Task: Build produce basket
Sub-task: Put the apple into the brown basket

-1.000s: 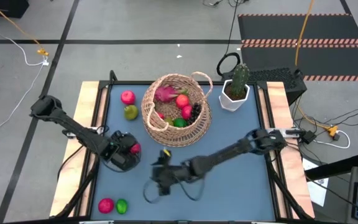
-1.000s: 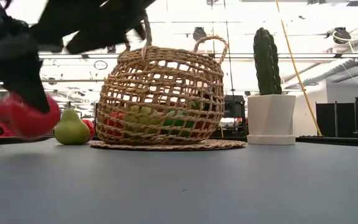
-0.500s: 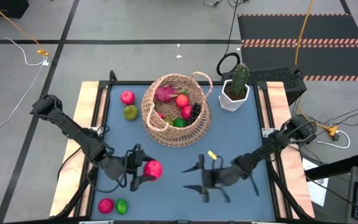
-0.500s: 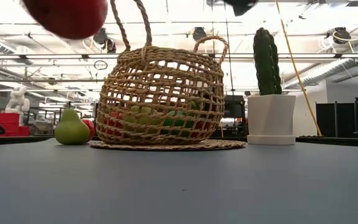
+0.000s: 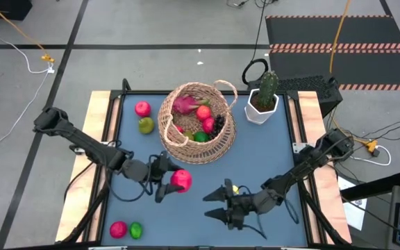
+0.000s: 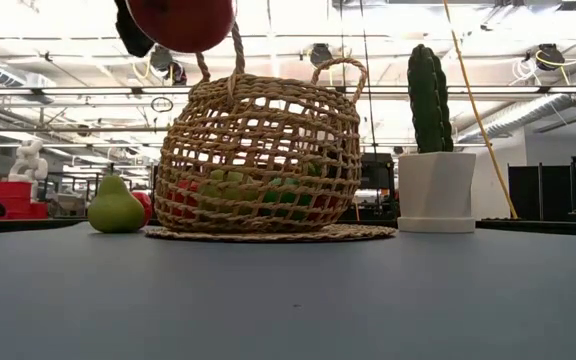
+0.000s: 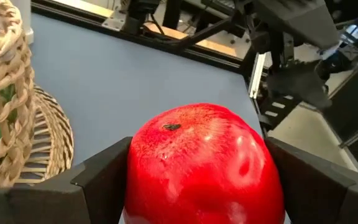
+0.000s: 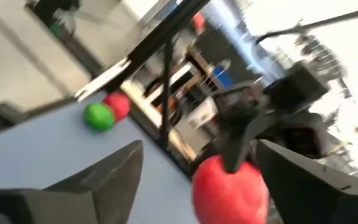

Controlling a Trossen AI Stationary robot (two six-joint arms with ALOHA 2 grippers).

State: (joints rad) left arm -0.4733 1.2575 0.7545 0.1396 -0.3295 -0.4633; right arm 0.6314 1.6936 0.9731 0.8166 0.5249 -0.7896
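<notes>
Now left gripper (image 5: 172, 182) clenched on a red apple (image 5: 181, 179), lifted off the table, just in front of the basket (image 5: 197, 125).
Left wrist view: dark fingers (image 7: 104, 180) press both sides of the apple; low view shows it up level with the basket's handle. Right gripper (image 5: 217, 205) hovers released over the front-centre table (image 5: 269, 153), fingers spread, nothing between them. Basket holds dragon fruit (image 5: 184, 105), apples, lime, grapes (image 5: 218, 123). Red apple (image 5: 142, 108) and pear (image 5: 146, 125) sit left of basket; pink fruit (image 5: 119, 229) and lime (image 5: 136, 229) at front-left edge. Cactus pot (image 5: 262, 104) right of basket.
</notes>
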